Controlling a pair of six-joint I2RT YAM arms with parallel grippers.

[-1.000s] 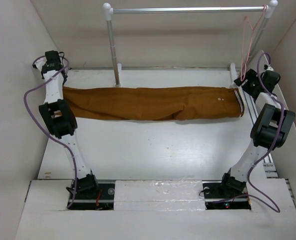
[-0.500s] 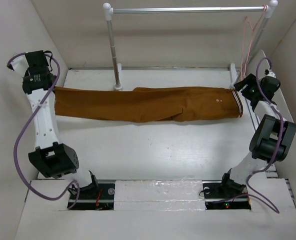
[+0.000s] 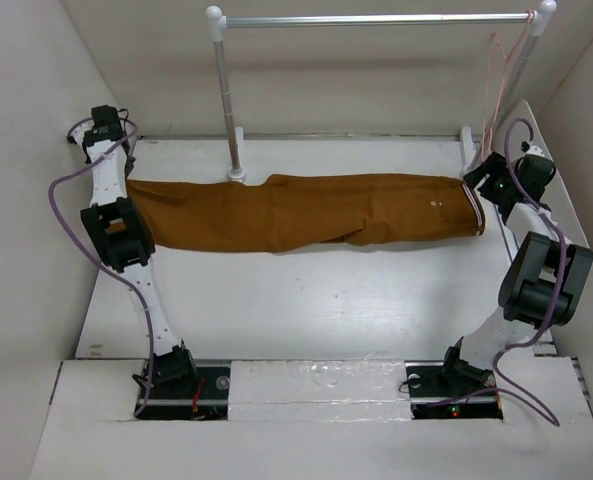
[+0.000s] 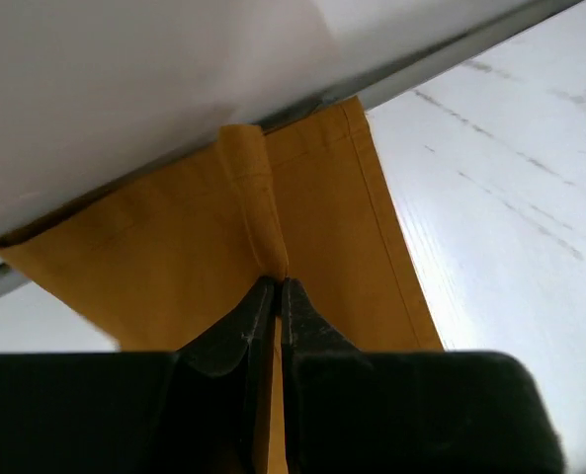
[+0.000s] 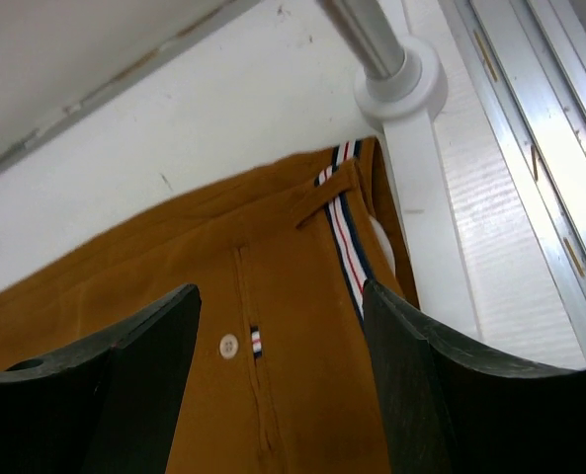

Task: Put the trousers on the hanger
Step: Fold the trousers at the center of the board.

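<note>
Below the rail (image 3: 376, 19), with the hanger (image 3: 489, 90) hung at its right end, the trousers (image 3: 306, 210) are spread across the table (image 3: 326, 300), their hem clamped by the left gripper (image 4: 278, 288), the right gripper (image 5: 281, 293) held with jaws well apart above the waistband.

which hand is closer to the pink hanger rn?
Right. The right hand is open over the waistband of the trousers, just below the hanger at the right end of the rail. The left hand pinches the hems at the far left.
</note>
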